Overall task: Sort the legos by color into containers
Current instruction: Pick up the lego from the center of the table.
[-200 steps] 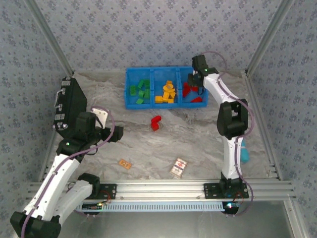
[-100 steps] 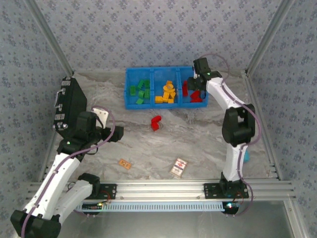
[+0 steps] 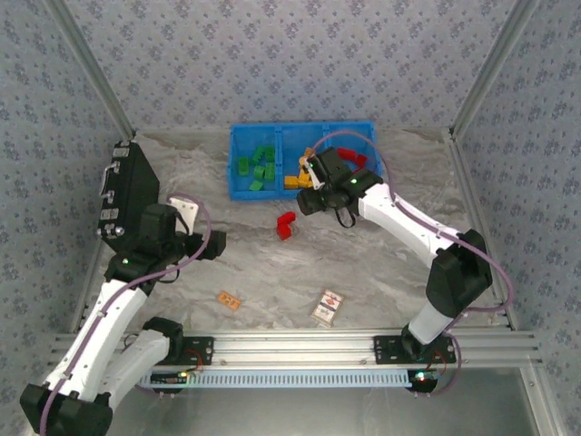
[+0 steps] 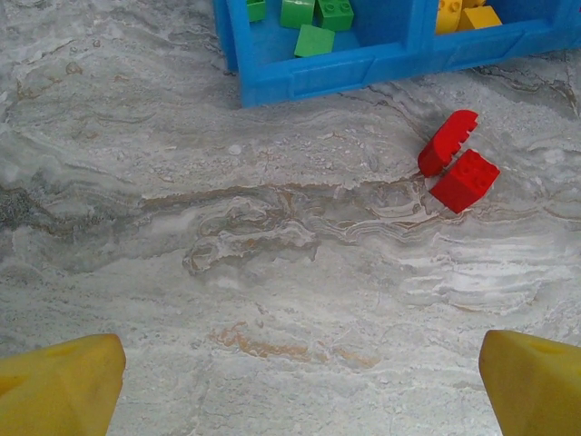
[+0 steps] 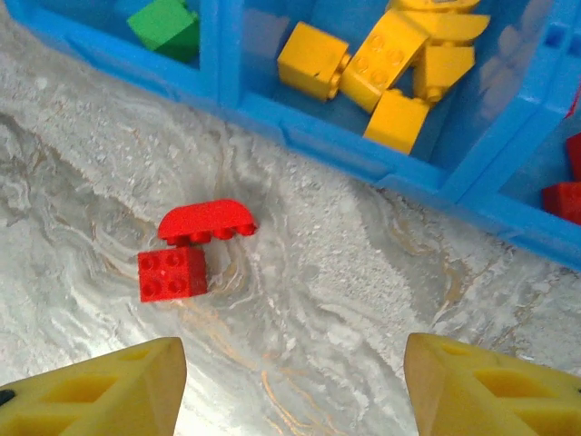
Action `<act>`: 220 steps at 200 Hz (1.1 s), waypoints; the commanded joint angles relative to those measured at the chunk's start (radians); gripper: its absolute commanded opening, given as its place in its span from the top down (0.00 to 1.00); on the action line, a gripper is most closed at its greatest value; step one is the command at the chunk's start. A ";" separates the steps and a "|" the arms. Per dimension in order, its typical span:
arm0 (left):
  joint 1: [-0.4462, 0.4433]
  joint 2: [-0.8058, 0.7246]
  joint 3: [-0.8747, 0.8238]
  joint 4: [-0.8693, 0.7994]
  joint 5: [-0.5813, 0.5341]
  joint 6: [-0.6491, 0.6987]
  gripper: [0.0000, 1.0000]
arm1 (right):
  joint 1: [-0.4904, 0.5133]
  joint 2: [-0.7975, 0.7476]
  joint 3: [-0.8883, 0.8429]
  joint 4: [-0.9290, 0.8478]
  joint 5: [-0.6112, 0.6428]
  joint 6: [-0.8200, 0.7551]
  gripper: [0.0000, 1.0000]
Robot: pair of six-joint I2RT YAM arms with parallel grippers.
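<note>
Our right claw (image 5: pixel 290 386) hangs with jaws spread and empty above the marbled table (image 5: pixel 363 300), near the blue bin (image 5: pixel 318 145). We see two red legos (image 5: pixel 172 272) touching each other on the table just beside the bin. Our left claw (image 4: pixel 290 381) gapes empty too.

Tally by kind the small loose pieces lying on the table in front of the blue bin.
Red legos: 2
Red-and-white card: 1
Tan tile: 1
Total: 4
</note>
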 commanded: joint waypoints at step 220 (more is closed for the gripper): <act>0.005 -0.023 -0.007 0.020 -0.010 0.002 0.00 | 0.122 0.412 0.109 0.072 -0.130 0.129 0.25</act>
